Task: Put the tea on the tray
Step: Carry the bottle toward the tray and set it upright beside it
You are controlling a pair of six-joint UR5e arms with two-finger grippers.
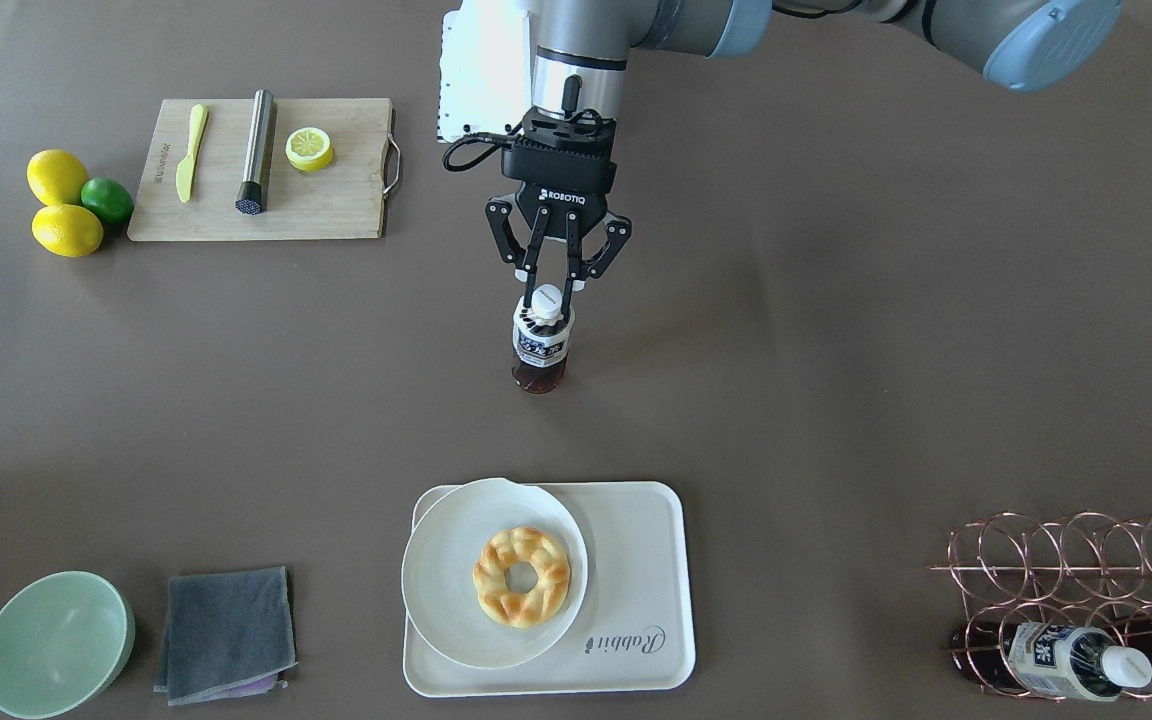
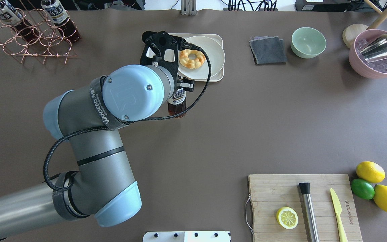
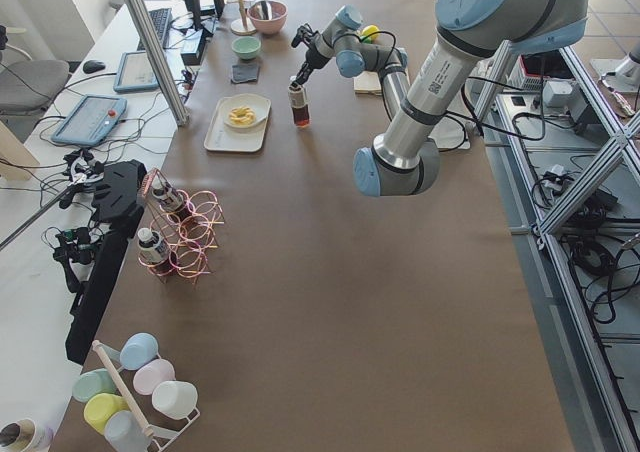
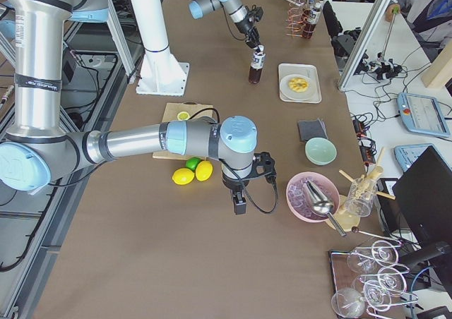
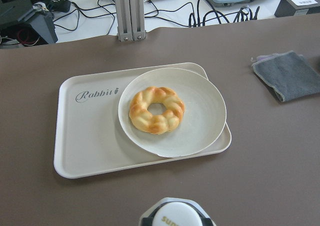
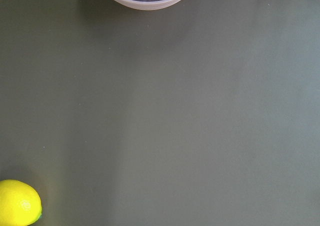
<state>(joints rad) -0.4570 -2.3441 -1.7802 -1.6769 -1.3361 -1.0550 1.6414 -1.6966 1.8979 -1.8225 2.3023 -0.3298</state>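
left gripper (image 1: pixel 548 292) jaws are clenching tea bottle (image 1: pixel 540 350) cap | right gripper (image 4: pixel 240 206): cannot tell | you're aiming for the bare table just short of the tray (image 1: pixel 641 560), probably clearing the plate (image 1: pixel 441 575)

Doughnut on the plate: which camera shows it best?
The left wrist view: the doughnut sits close, centred and unblocked. Front-facing and overhead show it smaller; the side views, tiny; the right wrist view, not at all.

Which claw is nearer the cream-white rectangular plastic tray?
Left. The left claw holds the small clear tea bottle just short of the cream-white tray; the right claw hangs far off by the yellow lemons.
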